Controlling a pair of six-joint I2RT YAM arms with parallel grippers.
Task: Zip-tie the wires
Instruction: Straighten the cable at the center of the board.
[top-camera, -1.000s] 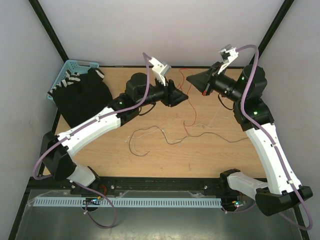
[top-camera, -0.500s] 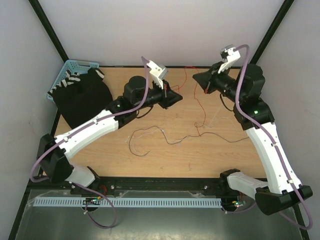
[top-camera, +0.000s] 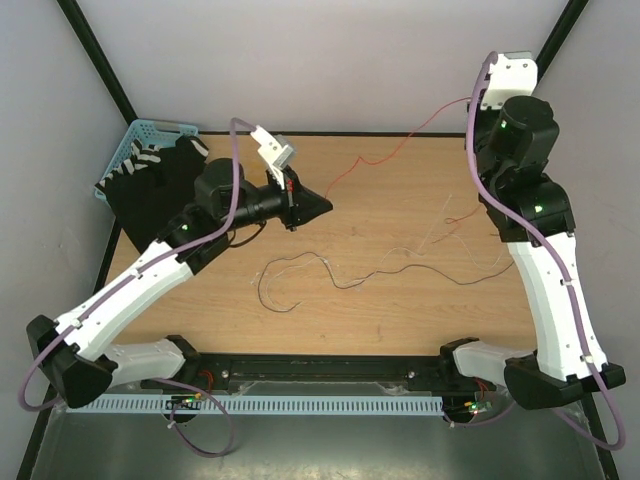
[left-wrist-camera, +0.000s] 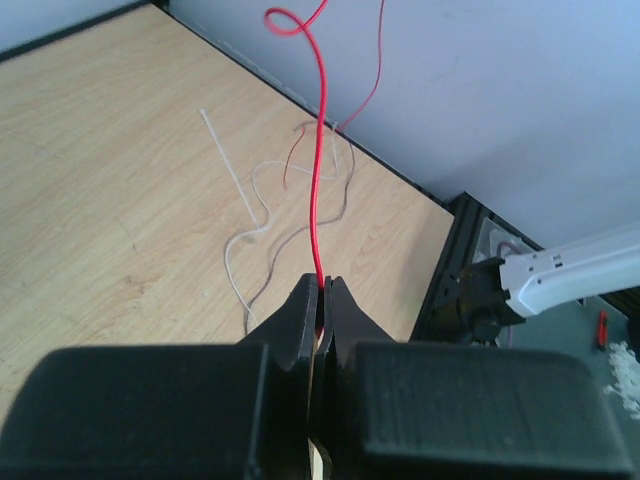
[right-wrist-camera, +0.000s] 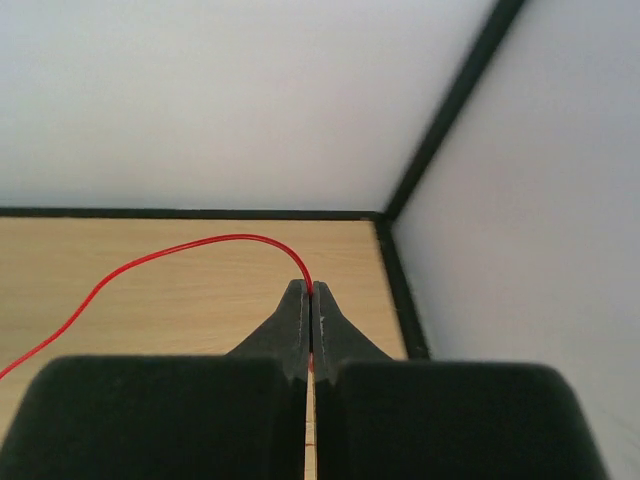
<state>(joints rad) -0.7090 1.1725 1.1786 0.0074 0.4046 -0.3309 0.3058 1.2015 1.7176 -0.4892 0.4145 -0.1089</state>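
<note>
I see the left gripper (left-wrist-camera: 322, 292) pressed together on the red wire (left-wrist-camera: 315, 200), which rises straight out from between its fingertips and curls into a small loop further off. On the other wrist camera the right gripper (right-wrist-camera: 310, 297) is likewise pinched tight on the same wire, which leaves its tips and arcs away to the left over the table (top-camera: 400, 310). From above, the wire hangs in the air between the two arms: its low end is at the left gripper over the middle of the board, and it climbs to the right arm, which is raised high near the back right corner. The right gripper itself is hidden behind its arm in that view. Below the span, a dark wire (top-camera: 300, 268) and a pale wire (top-camera: 440, 235) lie loose on the wood, well apart from both grippers, and a thin white zip tie (left-wrist-camera: 228, 165) lies flat beside the pale one.
</note>
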